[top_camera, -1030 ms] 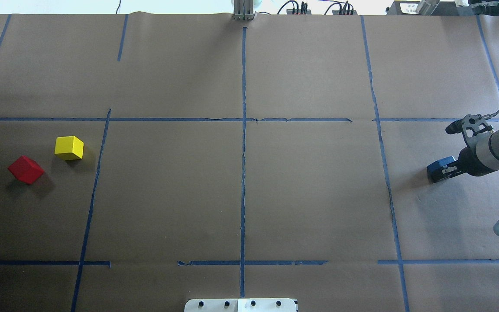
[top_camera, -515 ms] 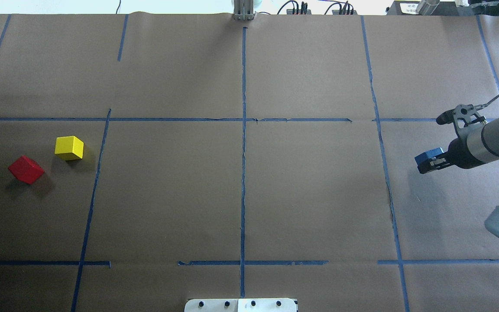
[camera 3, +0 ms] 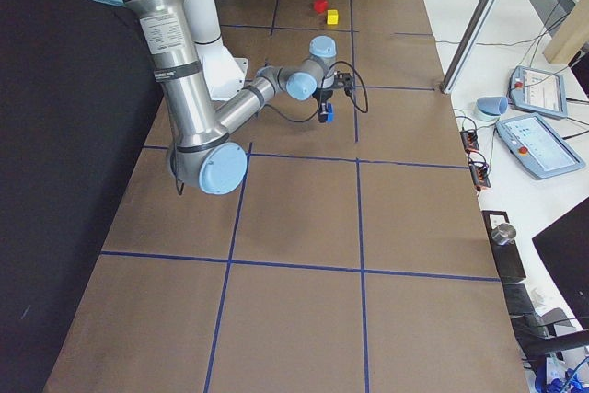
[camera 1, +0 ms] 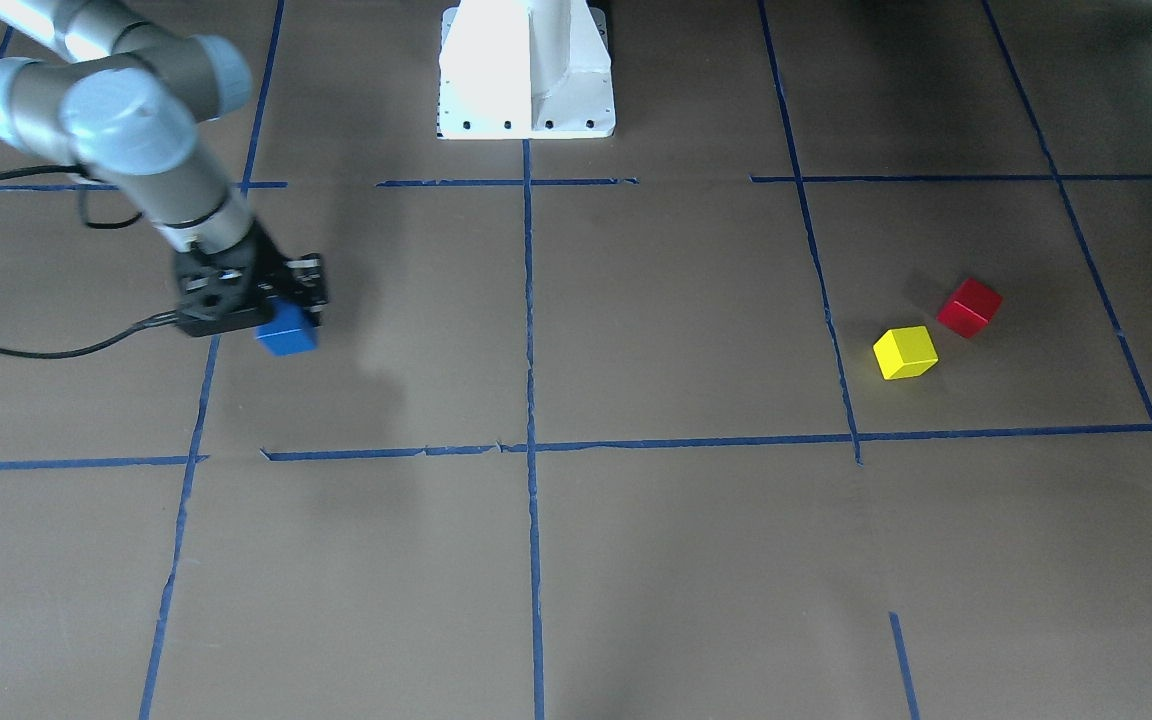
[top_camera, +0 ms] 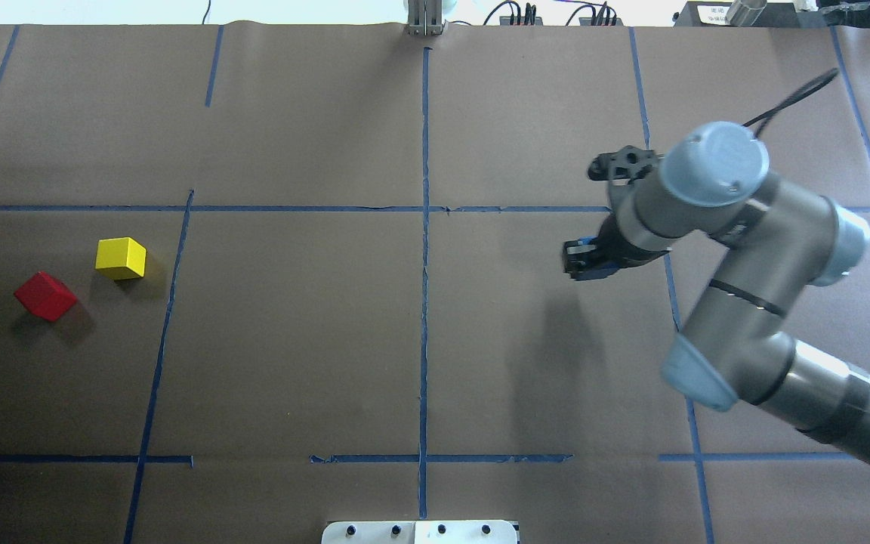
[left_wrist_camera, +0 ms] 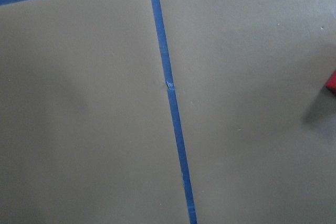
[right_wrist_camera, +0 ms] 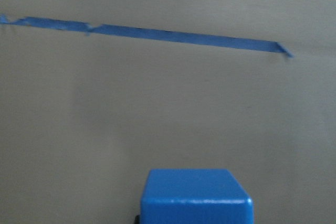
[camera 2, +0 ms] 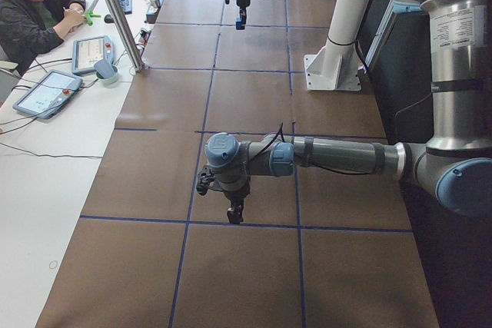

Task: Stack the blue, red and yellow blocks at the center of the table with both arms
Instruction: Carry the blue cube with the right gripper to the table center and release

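My right gripper (top_camera: 584,261) is shut on the blue block (camera 1: 287,333) and holds it above the table, right of centre in the overhead view. The block fills the bottom of the right wrist view (right_wrist_camera: 195,196). The yellow block (top_camera: 121,258) and the red block (top_camera: 45,295) lie close together on the table's left side, apart from each other. My left gripper (camera 2: 233,213) points down over the paper in the exterior left view; I cannot tell whether it is open or shut. A sliver of the red block (left_wrist_camera: 332,83) shows at the right edge of the left wrist view.
Brown paper with a grid of blue tape lines (top_camera: 424,249) covers the table. The robot's white base (camera 1: 526,70) stands at the near edge. An operator (camera 2: 34,5) with tablets sits at a side table beyond the far side.
My right arm has swung from the table's right edge towards the centre, carrying the blue block with it. The red and yellow blocks have not moved.
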`<state>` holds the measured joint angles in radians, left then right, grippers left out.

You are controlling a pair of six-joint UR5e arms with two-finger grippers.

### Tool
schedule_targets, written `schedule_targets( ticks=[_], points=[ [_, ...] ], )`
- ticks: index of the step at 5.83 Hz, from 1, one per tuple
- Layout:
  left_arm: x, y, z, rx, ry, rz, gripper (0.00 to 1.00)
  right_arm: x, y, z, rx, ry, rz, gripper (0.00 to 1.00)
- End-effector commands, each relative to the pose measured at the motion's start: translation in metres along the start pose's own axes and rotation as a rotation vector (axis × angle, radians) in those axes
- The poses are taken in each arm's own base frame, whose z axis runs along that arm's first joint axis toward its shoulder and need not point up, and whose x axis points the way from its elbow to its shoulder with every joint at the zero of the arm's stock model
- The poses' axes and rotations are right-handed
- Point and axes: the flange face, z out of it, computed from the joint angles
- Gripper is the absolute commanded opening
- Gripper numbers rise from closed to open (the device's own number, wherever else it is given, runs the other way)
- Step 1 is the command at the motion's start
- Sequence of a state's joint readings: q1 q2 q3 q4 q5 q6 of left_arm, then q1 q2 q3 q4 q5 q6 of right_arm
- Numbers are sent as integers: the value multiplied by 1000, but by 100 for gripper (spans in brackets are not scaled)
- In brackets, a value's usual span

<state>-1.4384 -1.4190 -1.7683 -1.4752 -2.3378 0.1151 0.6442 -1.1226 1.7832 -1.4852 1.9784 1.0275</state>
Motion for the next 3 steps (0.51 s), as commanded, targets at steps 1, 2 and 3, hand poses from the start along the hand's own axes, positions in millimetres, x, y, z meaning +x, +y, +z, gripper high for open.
schedule_targets(
  ticks=[1, 2, 3],
  points=[
    [1, 0, -1, 3, 0, 2, 100, -161, -7, 11, -13, 31, 138, 0],
    [1, 0, -1, 3, 0, 2, 100, -211, -8, 31, -8, 60, 157, 0],
    [1, 0, 0, 0, 0, 1, 100, -228, -4, 46, 3, 66, 162, 0]
  ],
)
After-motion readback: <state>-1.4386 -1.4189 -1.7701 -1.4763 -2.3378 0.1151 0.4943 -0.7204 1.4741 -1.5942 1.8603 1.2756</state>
